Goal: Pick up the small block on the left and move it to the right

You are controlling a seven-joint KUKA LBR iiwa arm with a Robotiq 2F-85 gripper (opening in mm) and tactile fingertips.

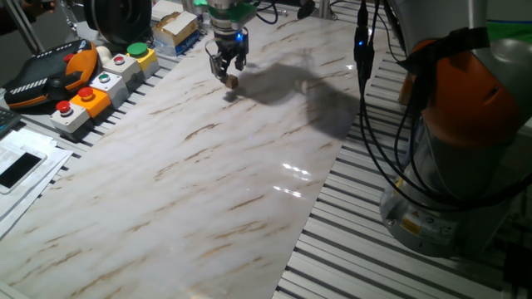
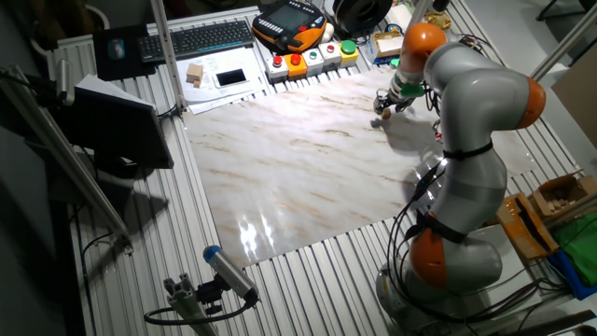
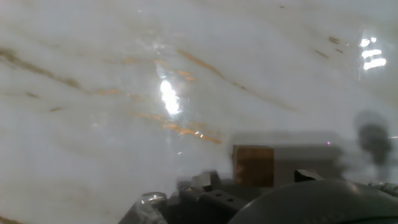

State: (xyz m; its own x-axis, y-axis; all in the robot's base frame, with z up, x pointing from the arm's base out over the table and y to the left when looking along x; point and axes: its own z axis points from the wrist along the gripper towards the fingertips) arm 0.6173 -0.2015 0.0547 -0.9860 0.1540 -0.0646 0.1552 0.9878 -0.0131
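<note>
Gripper [image 1: 228,71]: pointing down over the far part of the marble tabletop [image 1: 208,183], fingers at the small block [image 1: 233,81] | block: at the fingertips, too small to tell if squeezed, or if resting on the surface or just above it, brown face visible in hand view [image 3: 253,165] | surroundings: push-button boxes [image 1: 100,79] at far left edge, well apart

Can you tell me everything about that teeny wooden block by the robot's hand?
The small block is a tiny cube that looks like plain light-brown wood, with no marks on its faces. It sits low at the tips of the gripper fingers, near the far edge of the marble-patterned table. The hand view shows one flat brown face, squarely upright, just beyond the fingers. Whether the fingers squeeze it, or whether it rests on the table or hangs just above, is too small to tell.
</note>
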